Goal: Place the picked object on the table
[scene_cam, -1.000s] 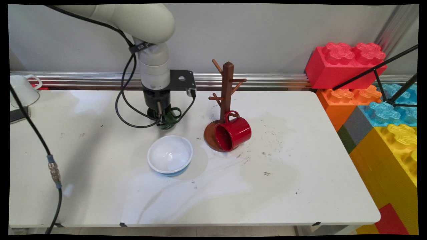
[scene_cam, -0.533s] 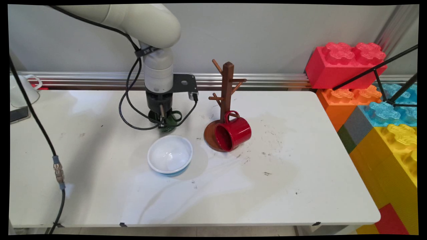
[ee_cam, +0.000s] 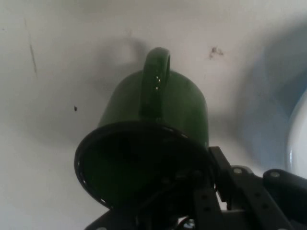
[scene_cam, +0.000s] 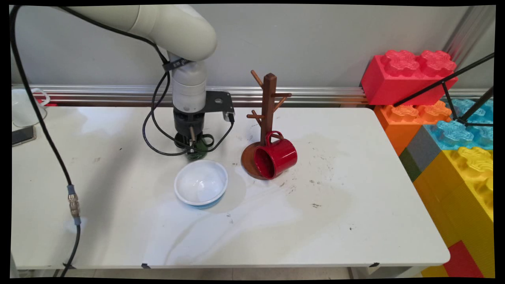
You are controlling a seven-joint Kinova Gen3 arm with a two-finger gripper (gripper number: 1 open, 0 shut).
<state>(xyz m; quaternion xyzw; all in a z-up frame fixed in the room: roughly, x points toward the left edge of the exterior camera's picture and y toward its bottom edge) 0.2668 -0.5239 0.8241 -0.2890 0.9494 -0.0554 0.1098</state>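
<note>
A green mug (ee_cam: 153, 120) is held by its rim low over the white table (scene_cam: 335, 221), just behind a white bowl with a blue outside (scene_cam: 201, 184) and left of a brown mug tree (scene_cam: 269, 106) with a red mug (scene_cam: 276, 157) tipped against its base. The black gripper (scene_cam: 192, 146) hangs low over the green mug, its linkage at the dark rim; the fingers are clamped on the rim. Judged from here, a thin rim hold could let the glossy mug swing or slip, knocking the bowl just in front.
</note>
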